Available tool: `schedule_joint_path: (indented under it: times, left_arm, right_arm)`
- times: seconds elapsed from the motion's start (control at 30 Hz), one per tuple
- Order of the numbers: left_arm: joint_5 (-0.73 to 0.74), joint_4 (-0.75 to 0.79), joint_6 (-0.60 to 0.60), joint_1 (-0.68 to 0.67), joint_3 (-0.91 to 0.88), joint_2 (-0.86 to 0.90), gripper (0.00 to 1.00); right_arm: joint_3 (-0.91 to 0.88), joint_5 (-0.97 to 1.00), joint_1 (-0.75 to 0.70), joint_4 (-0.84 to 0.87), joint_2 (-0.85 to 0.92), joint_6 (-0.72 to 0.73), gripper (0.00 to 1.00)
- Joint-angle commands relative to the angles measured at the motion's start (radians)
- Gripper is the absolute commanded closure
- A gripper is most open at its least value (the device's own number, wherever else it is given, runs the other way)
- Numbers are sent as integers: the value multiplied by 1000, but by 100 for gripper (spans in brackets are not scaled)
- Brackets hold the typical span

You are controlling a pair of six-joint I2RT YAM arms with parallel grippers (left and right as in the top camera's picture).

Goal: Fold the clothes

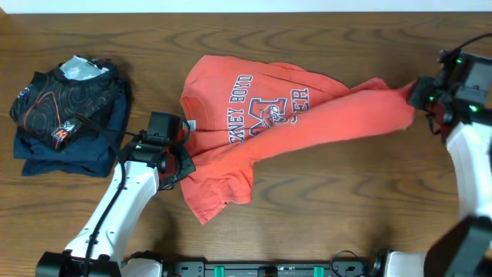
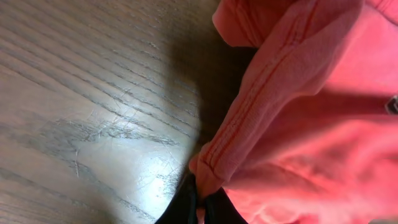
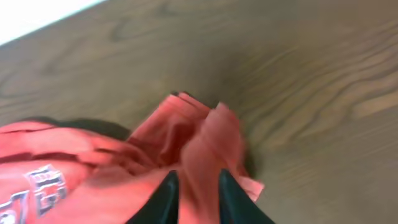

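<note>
T-shirt (image 1: 254, 131) pinched by left hand (image 1: 183, 148), right hand (image 1: 413, 94) letting go.

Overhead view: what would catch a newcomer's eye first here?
A coral-red T-shirt with navy-and-white lettering lies crumpled across the middle of the wooden table. The left gripper pinches its left edge and the right gripper is releasing its right end. A pile of dark garments sits at the table's left.

A coral-red short-sleeved T-shirt (image 1: 330, 115) is laid print-up and unfolded, rumpled, across the middle of the desk (image 1: 346, 215). Navy-and-white block lettering and a graphic are shown on the chest. One end is stretched in a narrow band toward the right edge, and a flap is spread toward the near edge.
</note>
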Motion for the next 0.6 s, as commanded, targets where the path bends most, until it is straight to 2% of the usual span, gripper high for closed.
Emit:
schedule_joint_path:
  times: [0.0, 0.07, 0.1, 0.23, 0.47, 0.57]
  left_arm:
    - [-16, -2, 14, 4, -6, 3, 94]
    - [-16, -2, 14, 4, -6, 3, 94]
    - [-16, -2, 14, 4, -6, 3, 94]
    - [-16, -1, 13, 4, -6, 3, 94]
    - [-16, -1, 13, 4, -6, 3, 94]
    - [-16, -1, 14, 4, -6, 3, 94]
  right_arm:
    - [-11, 21, 17, -27, 115, -5, 63]
    - [-11, 22, 12, -70, 146, -4, 51]
    - [-11, 22, 9, -87, 156, -4, 50]
    - [-11, 53, -4, -146, 162, -4, 48]
    - [-14, 90, -21, -358, 147, -4, 47]
    - [-45, 93, -21, -368, 149, -5, 46]
